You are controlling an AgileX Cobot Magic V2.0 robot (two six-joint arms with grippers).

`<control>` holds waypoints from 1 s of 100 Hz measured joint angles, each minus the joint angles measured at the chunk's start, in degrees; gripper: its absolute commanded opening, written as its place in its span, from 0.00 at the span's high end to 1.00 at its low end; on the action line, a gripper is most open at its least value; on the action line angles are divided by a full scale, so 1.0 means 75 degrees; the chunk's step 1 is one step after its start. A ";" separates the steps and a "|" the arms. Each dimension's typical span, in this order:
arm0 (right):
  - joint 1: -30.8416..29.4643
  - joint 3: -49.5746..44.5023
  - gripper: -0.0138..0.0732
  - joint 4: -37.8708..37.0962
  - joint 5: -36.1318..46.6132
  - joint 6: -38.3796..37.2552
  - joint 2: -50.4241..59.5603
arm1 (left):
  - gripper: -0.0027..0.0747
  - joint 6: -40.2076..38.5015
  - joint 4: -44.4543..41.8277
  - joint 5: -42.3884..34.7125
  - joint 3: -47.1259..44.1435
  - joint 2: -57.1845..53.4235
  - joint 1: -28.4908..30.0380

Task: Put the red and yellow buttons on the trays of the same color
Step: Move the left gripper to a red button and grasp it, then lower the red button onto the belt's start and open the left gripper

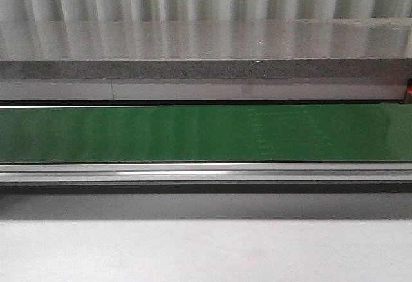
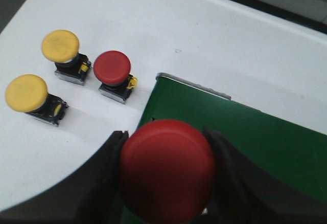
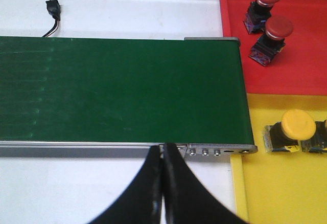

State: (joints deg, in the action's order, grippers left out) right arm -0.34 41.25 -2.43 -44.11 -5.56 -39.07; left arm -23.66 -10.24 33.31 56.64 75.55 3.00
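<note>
Left gripper clamped on a red button just over the near end of the green belt, right gripper pressed together and idle by the trays: best set down upright, squarely on the belt, before letting go.

Conveyor belt: green, smooth, faint sheen. Side rail: brushed metal. Table: white, matt. Red button cap: smooth plastic (soft gloss). Red tray, yellow tray: smooth plastic.
</note>
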 measured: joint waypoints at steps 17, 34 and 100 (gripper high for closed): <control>0.0000 0.0000 0.92 0.0000 0.0000 0.0000 0.0000 | 0.99 0.0062 0.0000 0.0033 0.0000 0.0472 -0.0306; 0.0000 0.0000 0.92 0.0000 0.0000 0.0000 0.0000 | 0.99 0.0062 0.0051 0.0054 0.0000 0.1127 -0.0386; 0.0000 0.0000 0.92 0.0000 0.0000 0.0000 0.0000 | 0.11 0.1815 0.1584 0.0489 0.0014 0.1292 -0.0404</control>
State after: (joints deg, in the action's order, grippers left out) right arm -0.34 41.25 -2.43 -44.11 -5.56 -39.07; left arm -10.05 1.64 36.98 56.75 85.23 -0.03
